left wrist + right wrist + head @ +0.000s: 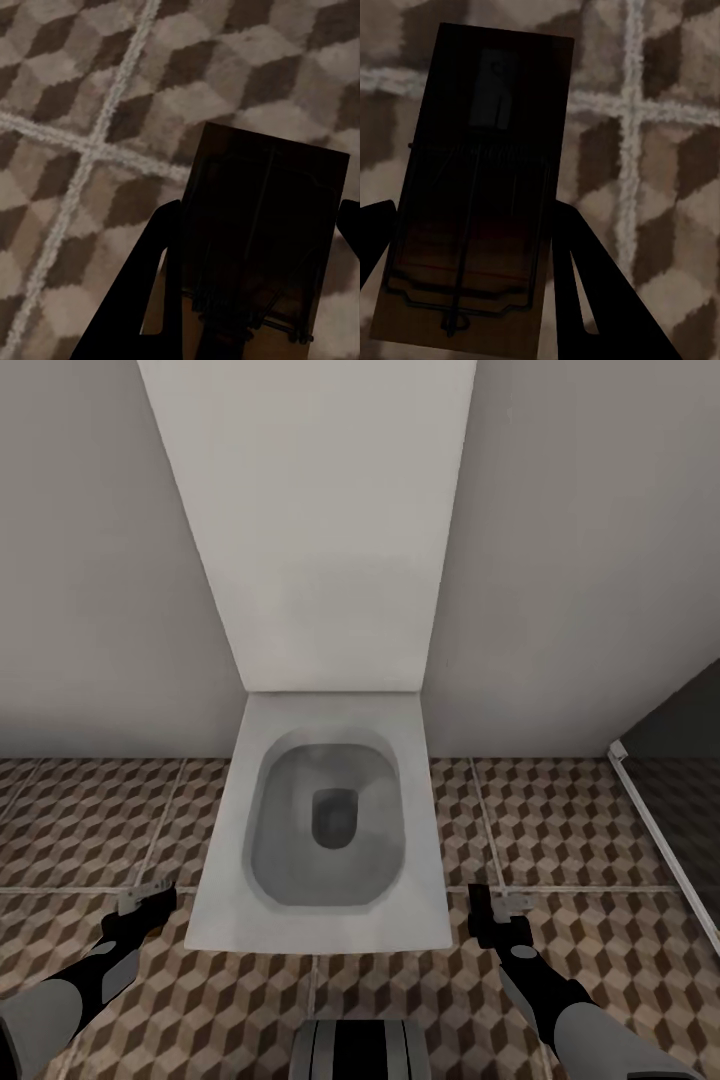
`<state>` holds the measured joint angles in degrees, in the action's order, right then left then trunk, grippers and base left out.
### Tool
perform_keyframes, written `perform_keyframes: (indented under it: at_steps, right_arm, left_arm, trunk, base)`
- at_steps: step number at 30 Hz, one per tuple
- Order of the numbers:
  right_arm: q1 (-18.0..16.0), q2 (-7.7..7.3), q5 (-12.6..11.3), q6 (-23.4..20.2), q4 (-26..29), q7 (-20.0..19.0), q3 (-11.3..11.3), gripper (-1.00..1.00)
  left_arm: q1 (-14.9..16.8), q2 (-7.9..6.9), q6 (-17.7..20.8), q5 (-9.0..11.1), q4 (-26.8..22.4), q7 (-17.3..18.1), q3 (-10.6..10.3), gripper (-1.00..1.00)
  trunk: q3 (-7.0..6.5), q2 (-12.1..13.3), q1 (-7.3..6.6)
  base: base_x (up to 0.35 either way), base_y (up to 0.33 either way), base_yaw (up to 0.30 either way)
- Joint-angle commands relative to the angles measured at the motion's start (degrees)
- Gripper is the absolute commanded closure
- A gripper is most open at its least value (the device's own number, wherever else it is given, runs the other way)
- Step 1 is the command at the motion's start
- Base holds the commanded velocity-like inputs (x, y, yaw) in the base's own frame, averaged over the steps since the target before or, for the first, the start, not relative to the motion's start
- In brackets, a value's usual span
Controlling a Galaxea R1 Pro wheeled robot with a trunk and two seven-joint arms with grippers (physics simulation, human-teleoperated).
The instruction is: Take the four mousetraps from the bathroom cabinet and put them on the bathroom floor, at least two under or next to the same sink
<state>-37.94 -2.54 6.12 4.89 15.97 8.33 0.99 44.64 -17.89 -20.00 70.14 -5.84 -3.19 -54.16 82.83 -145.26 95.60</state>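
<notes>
Both grippers, left gripper (148, 900) and right gripper (492, 908), are each clamping a mousetrap (262, 232) (480, 187), hovering over the bathroom floor (560, 830) either side of a toilet (325, 820). Traps likely light, stiff, snappy; grip board edges, avoiding wire.

White toilet (325, 830) (lid (310, 520) up) against plain grey wall (90, 560); cube-pattern tiled bathroom floor (540, 820), pale grout lines. Dark glass panel with white frame (665, 840) at right.
</notes>
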Motion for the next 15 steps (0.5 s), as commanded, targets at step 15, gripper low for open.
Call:
perform_keyframes:
  at_steps: [15]
  right_arm:
    - [-0.03,-0.01,0.39,0.12,-0.06,0.2,0.14,1.0]
  left_arm:
    - [0.0,-0.04,0.29,0.26,-0.14,-0.29,-0.4,1.0]
  trunk:
    - [0.03,-0.01,-0.01]
  base:
    - [0.177,0.039,0.0]
